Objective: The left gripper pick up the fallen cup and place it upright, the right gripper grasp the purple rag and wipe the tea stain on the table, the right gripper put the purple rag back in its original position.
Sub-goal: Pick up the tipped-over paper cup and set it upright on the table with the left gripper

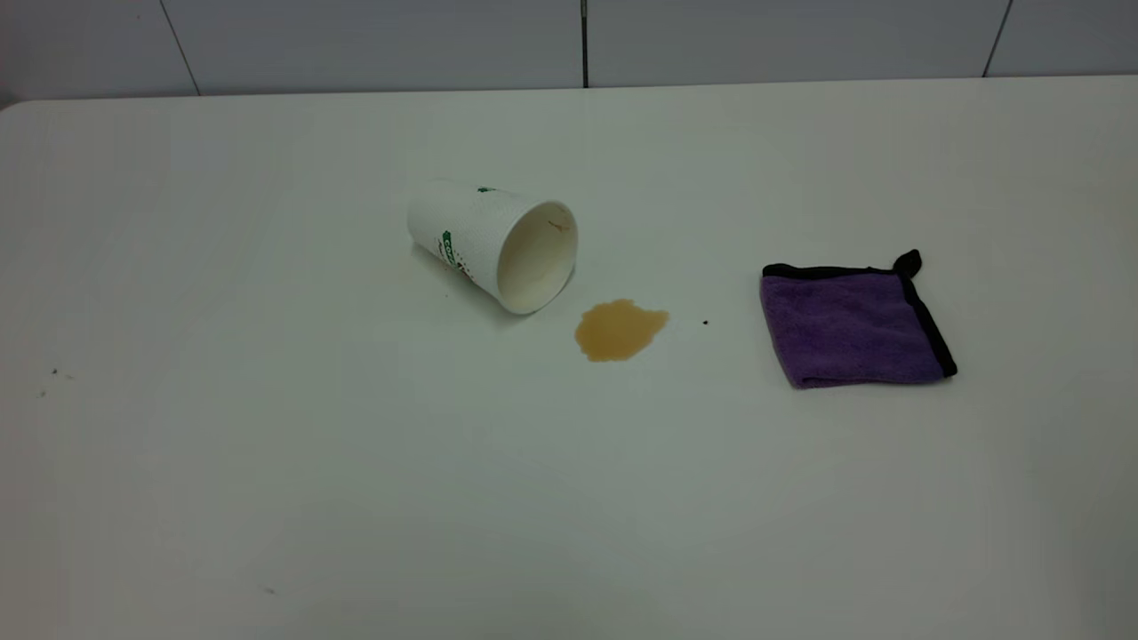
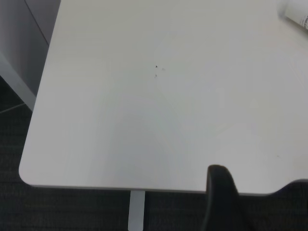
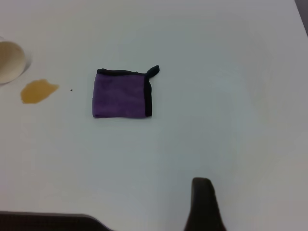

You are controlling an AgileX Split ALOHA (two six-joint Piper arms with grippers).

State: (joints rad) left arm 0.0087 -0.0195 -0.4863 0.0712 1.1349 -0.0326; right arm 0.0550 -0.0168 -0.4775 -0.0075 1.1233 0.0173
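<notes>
Cup (image 1: 494, 245) lies tipped beside the tea stain (image 1: 619, 330); left pincer (image 2: 219, 199), spread open, should grip the sidewall.

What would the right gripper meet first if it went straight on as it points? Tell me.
Probably bare table first. The right gripper's fingertip aims past the purple rag, which lies off to one side; depth is unclear.

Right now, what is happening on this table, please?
Nothing is being handled yet. The cup lies on its side, its mouth toward the tea stain just beside it. The purple rag lies folded further to the right, untouched. Neither arm has reached in; only a dark part of each shows at the wrist views' edges.
</notes>
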